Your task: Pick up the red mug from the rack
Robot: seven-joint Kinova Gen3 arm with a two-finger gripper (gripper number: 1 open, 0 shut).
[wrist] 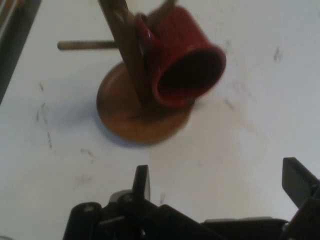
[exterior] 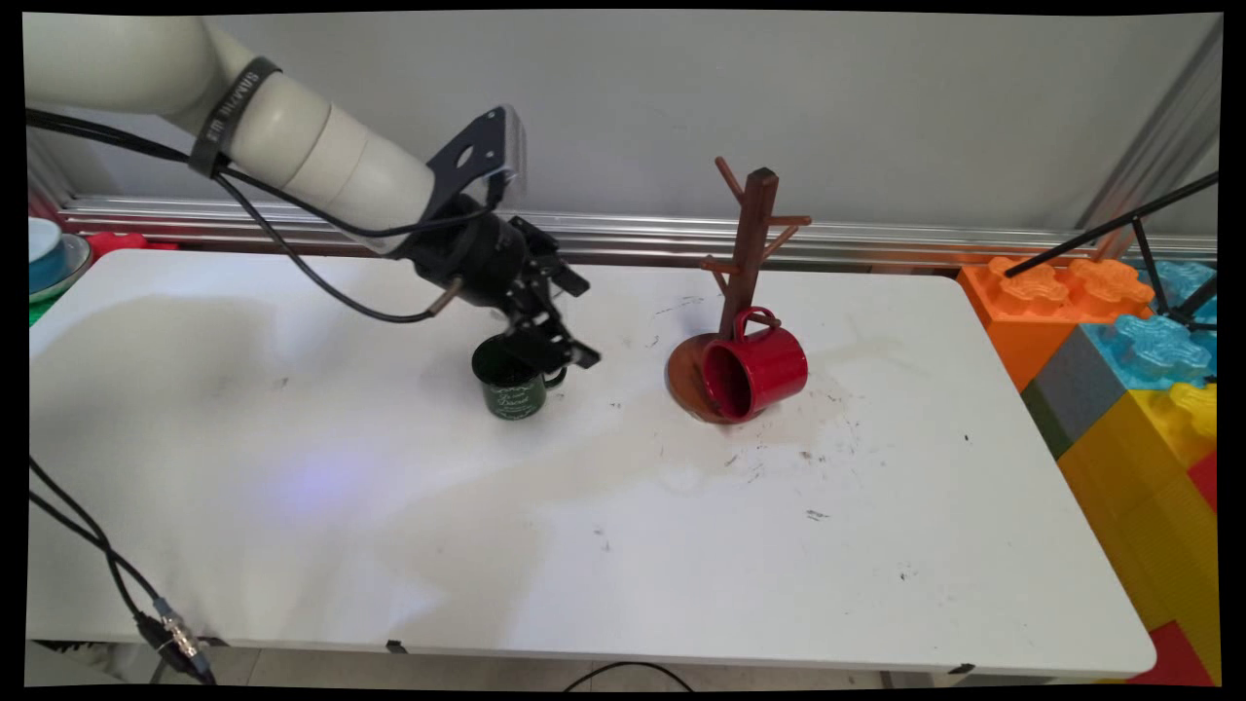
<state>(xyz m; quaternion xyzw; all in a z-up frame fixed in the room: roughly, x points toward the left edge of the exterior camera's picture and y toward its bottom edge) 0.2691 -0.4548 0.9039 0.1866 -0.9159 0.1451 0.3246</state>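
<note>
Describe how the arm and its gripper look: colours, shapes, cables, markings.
The arm is made of glossy white rounded links, with a black band bearing pale lettering around it. Black cables hang from it in loops. A flat black bracket with holes sits at the wrist. The gripper is black, with an angular linkage and two fingers.

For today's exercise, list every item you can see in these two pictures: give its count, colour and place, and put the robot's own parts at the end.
green mug: one, dark green, upright, left of table centre, under the gripper.
red mug: one, red, hung tilted on the mug tree's low peg.
mug tree: one, brown wood, round base, right of centre.
table: one, white, scuffed.
big toy blocks: several, orange, blue, yellow, grey, red, right edge.
dishes: blue and white, far left.
gripper: one, black, fingers open, at the green mug's rim.
</note>
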